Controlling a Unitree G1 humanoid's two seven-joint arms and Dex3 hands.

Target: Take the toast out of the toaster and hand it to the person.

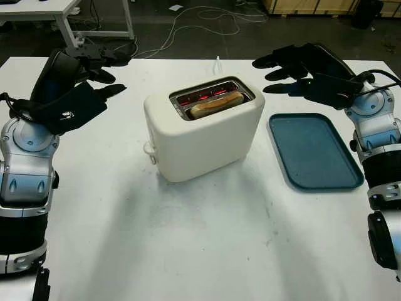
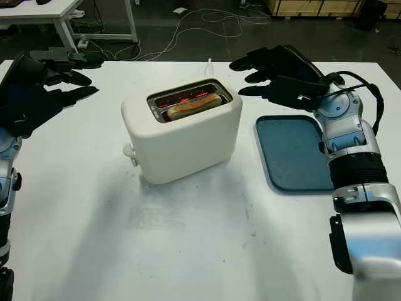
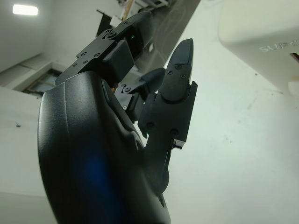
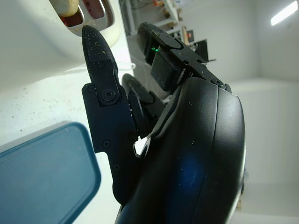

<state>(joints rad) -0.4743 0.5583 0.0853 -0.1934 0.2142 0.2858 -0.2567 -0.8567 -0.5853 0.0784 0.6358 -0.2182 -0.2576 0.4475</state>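
A cream toaster (image 1: 203, 132) stands in the middle of the white table (image 1: 188, 251). One slice of toast (image 1: 216, 104) sits in its front slot, and the rear slot glows red. My right hand (image 1: 285, 72) hovers open to the right of the toaster, above the far end of the tray, holding nothing. My left hand (image 1: 100, 69) is raised open to the left of the toaster, well apart from it. In the right wrist view the toaster's slots (image 4: 86, 11) lie just beyond my fingertips (image 4: 93, 37).
A dark blue tray (image 1: 313, 150) lies flat to the right of the toaster. Beyond the table's far edge are cables (image 1: 200, 19) on the dark floor and a white bench (image 1: 62, 15) at the back left.
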